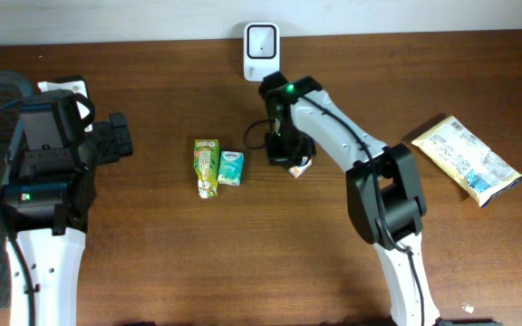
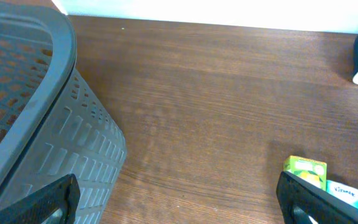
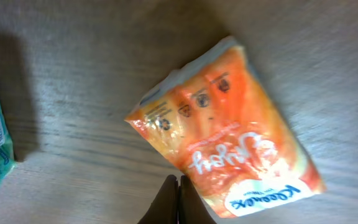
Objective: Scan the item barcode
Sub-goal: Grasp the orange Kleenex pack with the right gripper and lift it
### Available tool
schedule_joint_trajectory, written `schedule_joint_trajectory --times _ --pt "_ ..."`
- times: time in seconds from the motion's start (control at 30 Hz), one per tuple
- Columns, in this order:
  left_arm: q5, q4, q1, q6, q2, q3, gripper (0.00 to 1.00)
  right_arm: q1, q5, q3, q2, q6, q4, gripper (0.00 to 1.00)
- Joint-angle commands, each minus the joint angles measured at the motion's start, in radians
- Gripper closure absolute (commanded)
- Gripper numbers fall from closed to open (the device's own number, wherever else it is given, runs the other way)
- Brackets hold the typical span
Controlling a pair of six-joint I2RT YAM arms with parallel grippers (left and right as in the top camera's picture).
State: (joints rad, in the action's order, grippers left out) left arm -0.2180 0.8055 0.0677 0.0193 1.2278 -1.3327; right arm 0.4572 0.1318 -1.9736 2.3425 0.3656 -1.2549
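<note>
An orange tissue pack (image 3: 229, 130) with white lettering fills the right wrist view, tilted over the wooden table. My right gripper (image 3: 178, 180) is shut, its two fingers pressed together on the thin lower-left edge of the pack. From overhead, the right gripper (image 1: 290, 158) and the orange pack (image 1: 300, 168) sit in front of the white barcode scanner (image 1: 261, 47) at the back edge. No barcode shows on the orange pack. My left gripper (image 1: 116, 140) stands wide open at the left, holding nothing; its black fingers (image 2: 48, 199) frame bare wood.
A green juice carton (image 1: 207, 166) and a teal tissue pack (image 1: 232, 168) lie side by side left of the right gripper. A yellow snack bag (image 1: 468, 159) lies at the far right. A grey mesh basket (image 2: 23, 106) stands beside the left arm.
</note>
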Motion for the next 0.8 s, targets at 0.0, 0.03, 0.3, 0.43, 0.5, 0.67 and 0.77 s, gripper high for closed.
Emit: schedule_joint_trajectory --times 0.0,0.03,0.3,0.43,0.5,0.67,0.77 --pt "-0.007 0.0 0.003 -0.008 -0.008 -0.011 0.01 -0.006 0.104 -0.109 -0.053 -0.261 -0.041 0.94" --pt "-0.007 0.001 0.003 -0.008 -0.008 -0.011 0.01 -0.023 0.069 -0.194 -0.053 -0.384 -0.104 0.83" --pt "-0.007 0.0 0.003 -0.008 -0.008 -0.011 0.01 -0.296 0.329 -0.107 -0.016 -0.718 -0.068 0.61" --pt "-0.007 0.001 0.003 -0.008 -0.008 -0.011 0.01 -0.304 0.434 -0.039 0.023 -0.808 -0.053 0.61" --pt "-0.007 0.0 0.003 -0.008 -0.008 -0.011 0.01 -0.3 0.444 0.011 0.039 -0.83 -0.03 0.61" --pt "-0.007 0.001 0.003 -0.008 -0.008 -0.011 0.01 -0.275 0.463 0.124 0.04 -0.829 0.076 0.62" --pt "-0.007 0.0 0.003 -0.008 -0.008 -0.011 0.01 -0.269 0.463 0.134 0.047 -0.8 0.09 0.82"
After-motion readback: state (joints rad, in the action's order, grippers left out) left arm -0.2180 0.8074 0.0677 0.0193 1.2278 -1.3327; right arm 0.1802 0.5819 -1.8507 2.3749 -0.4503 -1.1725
